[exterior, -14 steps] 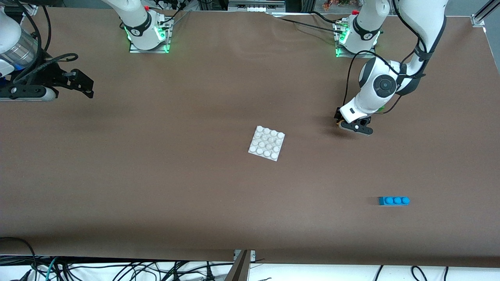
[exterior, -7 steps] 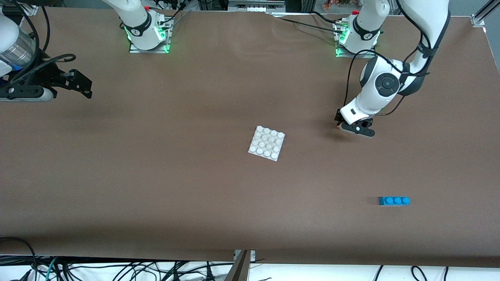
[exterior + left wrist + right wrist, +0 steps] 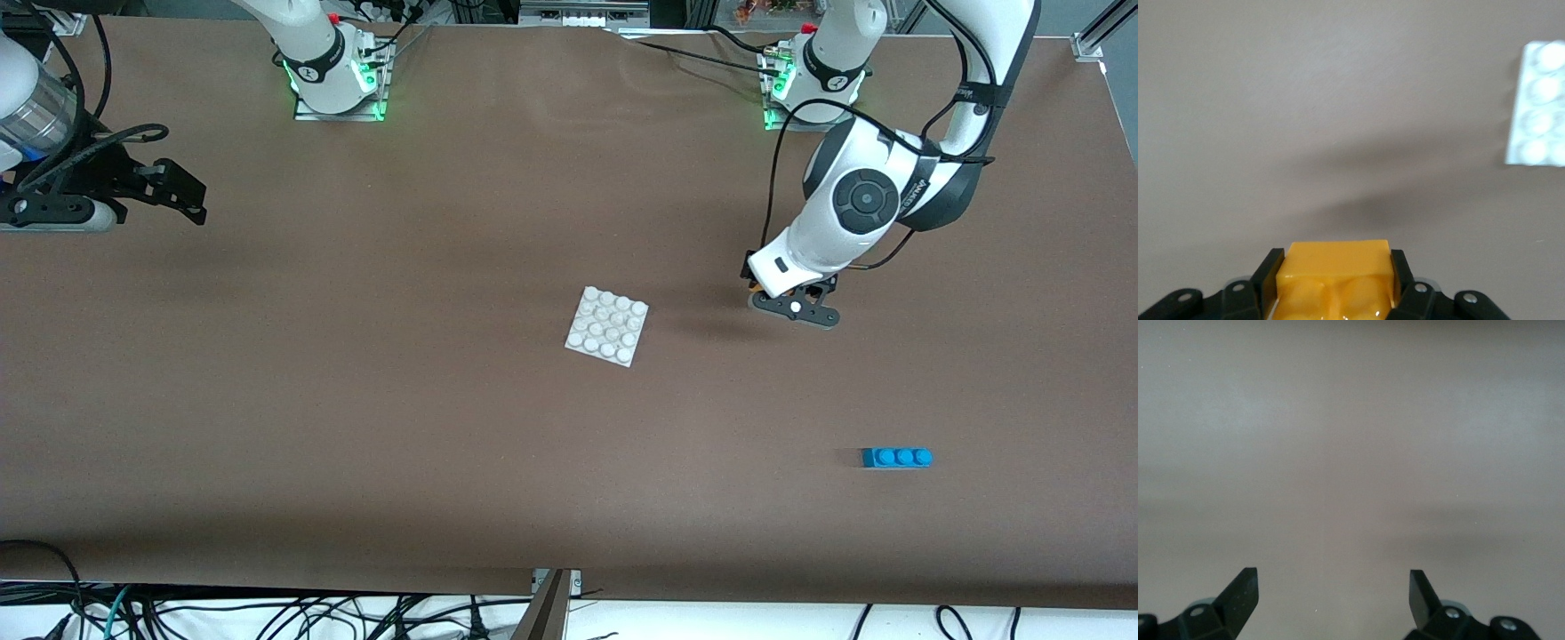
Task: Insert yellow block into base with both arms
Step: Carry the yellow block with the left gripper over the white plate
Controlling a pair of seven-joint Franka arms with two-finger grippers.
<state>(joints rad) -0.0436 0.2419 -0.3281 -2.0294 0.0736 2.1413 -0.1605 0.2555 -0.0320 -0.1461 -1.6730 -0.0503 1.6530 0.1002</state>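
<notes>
My left gripper [image 3: 791, 308] hangs over bare table between the left arm's base and the base, shut on the yellow block [image 3: 1337, 273]. The black fingers [image 3: 1271, 267] press both of the block's sides, and its two studs face the wrist camera. In the front view only a sliver of the yellow block [image 3: 753, 286] shows under the hand. The white studded base [image 3: 607, 326] lies flat at mid-table, and one edge of the base [image 3: 1538, 107] shows in the left wrist view. My right gripper [image 3: 197, 197] waits open over the right arm's end of the table, with nothing between its fingers [image 3: 1245, 587].
A blue three-stud brick [image 3: 896, 457] lies nearer the front camera than the left gripper, toward the left arm's end. The arm mounts [image 3: 338, 80] stand at the table's back edge. Cables hang below the front edge.
The left gripper has risen off the table with the yellow block and shifted a little toward the base. The right arm has barely moved.
</notes>
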